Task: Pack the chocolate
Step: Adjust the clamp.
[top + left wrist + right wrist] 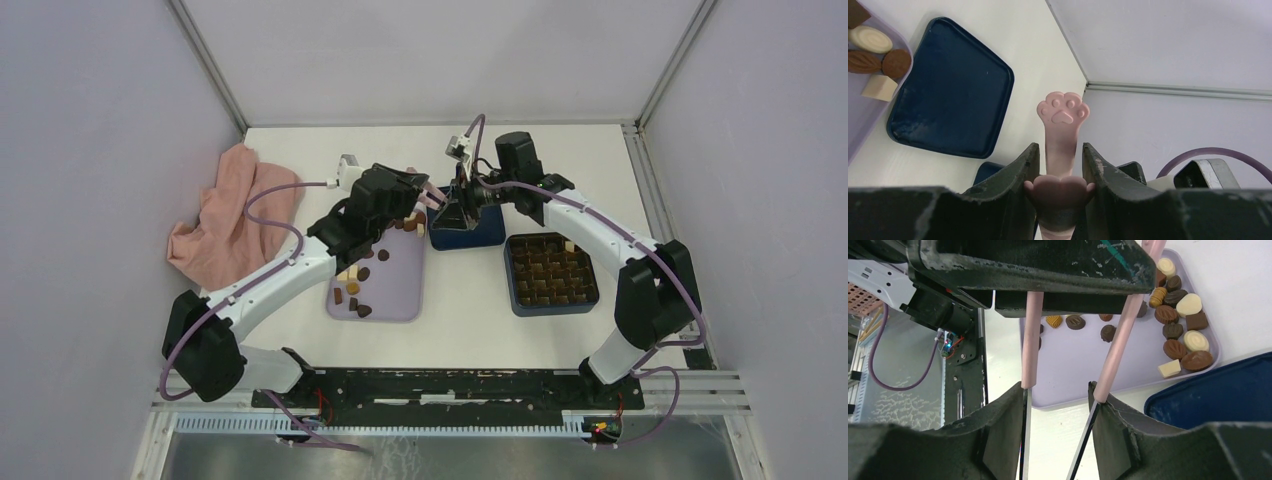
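White table (470, 325), pale walls (90, 150) enclosing it; lilac tray (402, 285) is carrying the chocolate (363, 273). My left gripper (1060, 146) and right gripper (1057, 386) are both clasping pink tongs (1063, 110).

Colours: chocolate (1168, 315) is dark brown, mid brown and cream-white, some pieces ribbed or swirled. Tray (1073, 365) under it is lilac. Lid (953, 95), upper left of the left wrist view, is dark blue with pale scuffs. Box (552, 308) is dark blue with a brown grid. Tongs (1063, 110) are pink with a paw-print tip. Cloth (225, 215) is salmon pink, the table (470, 320) white and the cables (268, 205) purple.
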Controlling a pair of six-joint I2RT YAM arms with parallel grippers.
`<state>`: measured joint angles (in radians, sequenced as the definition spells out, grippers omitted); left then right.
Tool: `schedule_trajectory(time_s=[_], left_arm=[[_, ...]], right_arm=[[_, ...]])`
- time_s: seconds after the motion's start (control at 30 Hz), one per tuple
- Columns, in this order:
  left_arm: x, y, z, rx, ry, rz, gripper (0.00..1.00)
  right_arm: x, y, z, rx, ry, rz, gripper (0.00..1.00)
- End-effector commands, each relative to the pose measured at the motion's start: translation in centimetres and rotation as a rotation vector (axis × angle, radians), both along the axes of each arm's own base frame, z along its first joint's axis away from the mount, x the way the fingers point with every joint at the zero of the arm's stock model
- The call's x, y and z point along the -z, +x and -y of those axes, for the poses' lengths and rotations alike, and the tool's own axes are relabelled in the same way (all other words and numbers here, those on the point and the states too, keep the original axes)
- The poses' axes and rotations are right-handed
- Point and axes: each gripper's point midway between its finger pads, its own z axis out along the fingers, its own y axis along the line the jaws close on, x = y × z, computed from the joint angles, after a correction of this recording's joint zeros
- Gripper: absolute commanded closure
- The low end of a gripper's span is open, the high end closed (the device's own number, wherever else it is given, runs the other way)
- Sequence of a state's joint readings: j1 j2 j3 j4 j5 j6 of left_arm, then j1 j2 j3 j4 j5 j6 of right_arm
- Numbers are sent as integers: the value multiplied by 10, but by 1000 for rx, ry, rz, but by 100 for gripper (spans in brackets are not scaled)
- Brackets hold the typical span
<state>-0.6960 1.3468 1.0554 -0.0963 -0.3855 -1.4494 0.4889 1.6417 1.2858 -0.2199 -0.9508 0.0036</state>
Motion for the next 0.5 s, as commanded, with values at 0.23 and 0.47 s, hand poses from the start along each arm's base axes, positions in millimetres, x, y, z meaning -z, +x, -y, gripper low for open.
schedule_trajectory(time_s=[0.23,0.47], left_arm=[[-14,-2,-2,-34,-79,4,97],[-19,-3,-7,-34,-46,26,58]], right_arm=[[-33,-4,-15,-43,103,67,63],[-29,-3,-14,-34,89,68,69]])
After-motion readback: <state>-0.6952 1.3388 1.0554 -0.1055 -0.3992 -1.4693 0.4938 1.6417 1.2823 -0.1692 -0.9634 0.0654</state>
